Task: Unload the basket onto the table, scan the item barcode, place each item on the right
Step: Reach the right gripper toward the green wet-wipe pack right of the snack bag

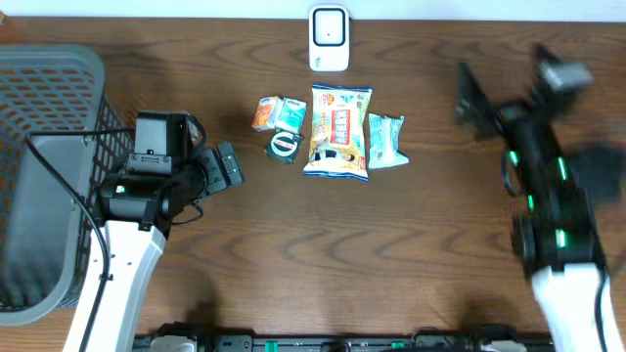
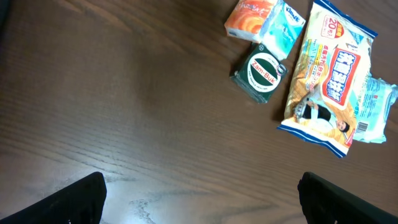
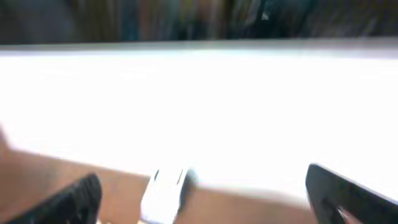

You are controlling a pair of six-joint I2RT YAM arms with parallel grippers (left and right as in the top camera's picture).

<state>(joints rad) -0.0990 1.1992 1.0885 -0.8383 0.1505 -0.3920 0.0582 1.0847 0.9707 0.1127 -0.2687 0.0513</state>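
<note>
Dark fingertips (image 2: 74,202) sit cut off in the two bottom corners of the left wrist view. They are far apart, so the left end effector (image 2: 199,205) is spread wide with only bare table (image 2: 124,93) between its jaws.

The items lie ahead of it and to its right, well apart from it. A green Zam-Buk tin (image 2: 262,74) is nearest. An orange packet (image 2: 249,17), clipped by the top edge, and a pale blue tissue packet (image 2: 283,25) lie just beyond the tin. A large snack bag (image 2: 329,74) comes next, with a light blue pouch (image 2: 379,106) against its right side, reaching the frame edge. Whether any barcode faces up cannot be told.

White glare and heavy blur wash out the right wrist view. Its fingertips (image 3: 348,193) are dark smears in the lower corners, wide apart, so the right end effector (image 3: 202,199) is spread and grips nothing. A white shape (image 3: 165,193) low in that view is too smeared to identify.

Seen from overhead, the right arm is blurred at the table's right side, well apart from the items. A white barcode scanner (image 1: 330,39) stands at the far edge, just beyond the snack bag's top. A grey mesh basket (image 1: 49,147) on the left is cut off by the frame.
</note>
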